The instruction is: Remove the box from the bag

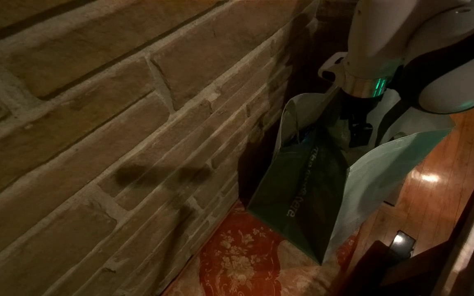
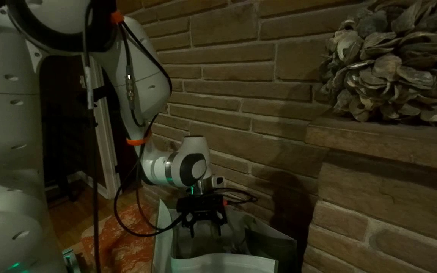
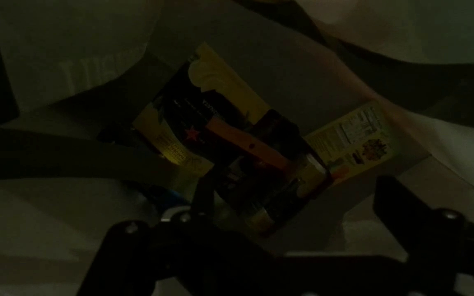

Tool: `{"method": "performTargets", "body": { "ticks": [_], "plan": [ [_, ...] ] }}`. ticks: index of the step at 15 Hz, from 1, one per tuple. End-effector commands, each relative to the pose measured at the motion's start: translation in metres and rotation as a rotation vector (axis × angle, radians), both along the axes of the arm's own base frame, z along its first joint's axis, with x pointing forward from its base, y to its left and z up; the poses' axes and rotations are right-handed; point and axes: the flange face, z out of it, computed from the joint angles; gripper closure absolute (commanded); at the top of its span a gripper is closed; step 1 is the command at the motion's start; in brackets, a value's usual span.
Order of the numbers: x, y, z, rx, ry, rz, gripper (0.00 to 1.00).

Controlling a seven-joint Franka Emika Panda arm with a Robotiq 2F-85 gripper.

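At the mouth of the bag [image 1: 368, 205], gripper [image 2: 206, 229] hangs, jaws parted, empty. Likely box [image 3: 166, 198]: yellow carton, wrist-view three o'clock; best pinched edgewise, clear of the strap [image 3: 76, 158] at nine.

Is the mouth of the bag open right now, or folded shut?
Open. In both exterior views the bag has its rims spread apart, with the gripper between them; the wrist view shows a yellow carton inside.

White arm [image 2: 150, 99], rounded, black-trimmed; orange bands [image 2: 133, 142]; black cables [image 2: 95, 212]; metallic wrist ring [image 1: 358, 85], green lights [image 1: 379, 87]; slim black jaws.
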Motion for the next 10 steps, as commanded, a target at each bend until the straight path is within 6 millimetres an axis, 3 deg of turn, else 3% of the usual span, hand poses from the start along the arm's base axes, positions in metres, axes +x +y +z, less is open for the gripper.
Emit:
{"method": "performTargets", "body": {
  "ticks": [1, 10],
  "plan": [
    [0.018, -0.009, -0.028, 0.052, 0.093, -0.148, 0.0],
    [0.041, -0.027, -0.061, 0.06, 0.216, -0.455, 0.0]
  ]
}}
